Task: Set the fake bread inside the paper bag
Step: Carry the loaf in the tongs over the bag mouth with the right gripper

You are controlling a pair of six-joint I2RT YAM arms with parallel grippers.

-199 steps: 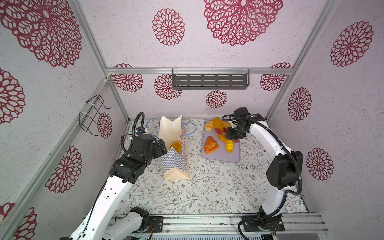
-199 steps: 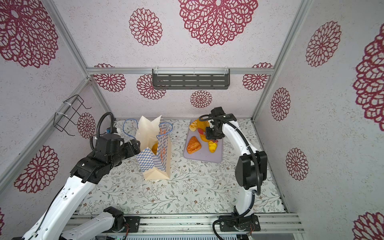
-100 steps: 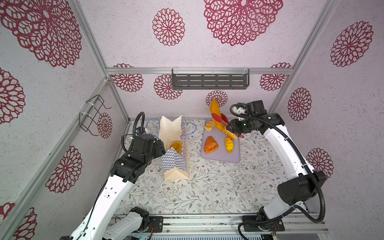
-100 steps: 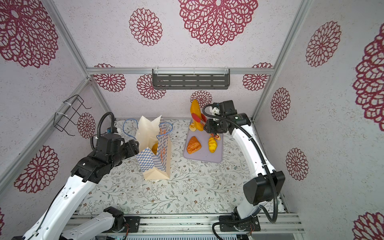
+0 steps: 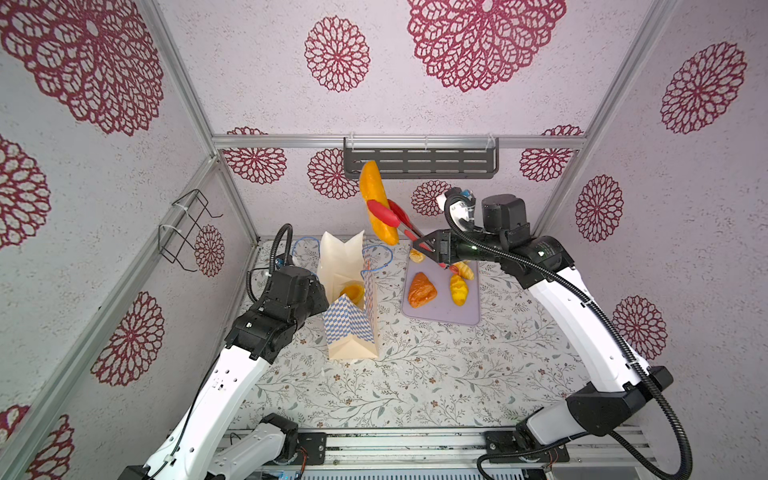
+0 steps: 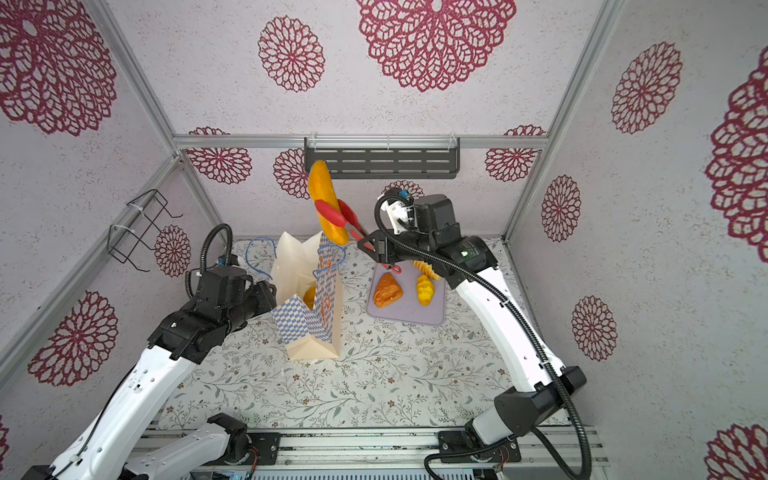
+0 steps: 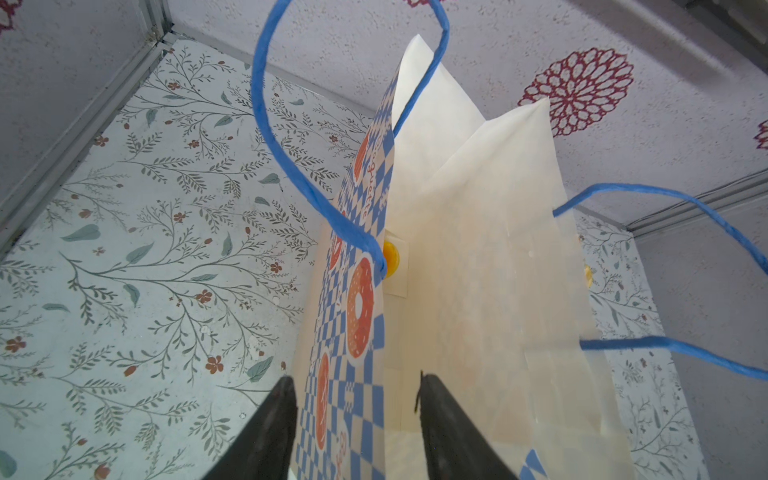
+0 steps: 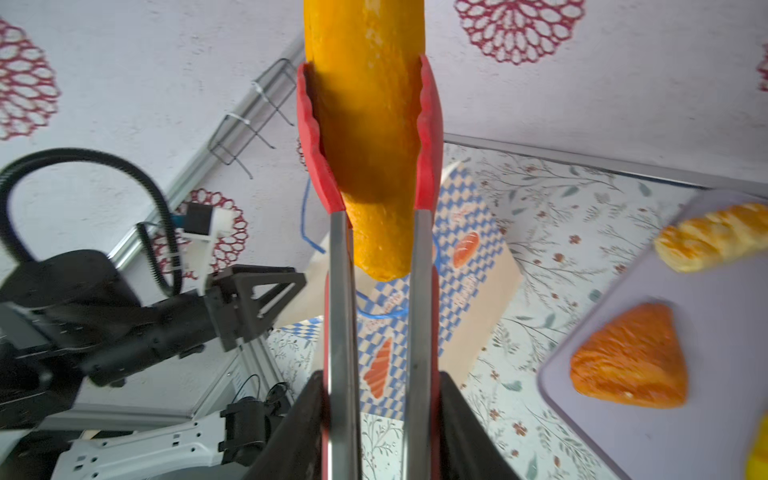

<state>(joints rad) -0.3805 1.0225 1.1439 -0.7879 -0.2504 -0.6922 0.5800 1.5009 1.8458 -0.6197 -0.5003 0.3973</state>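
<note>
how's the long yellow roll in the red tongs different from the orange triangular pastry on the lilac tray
The long yellow roll is slim; the orange triangular pastry is a squat wedge. The roll is up in the air, pinched by the red tongs; the pastry lies on the lilac tray. Both look glossy.

A long roll with a smooth, glossy plastic look is shown at upper centre, between tongs of brushed metal shafts and matt red rubbery tips. The paper bag is seen as matt cream paper with twisted blue cord handles; the lilac tray appears smooth and matt.
</note>
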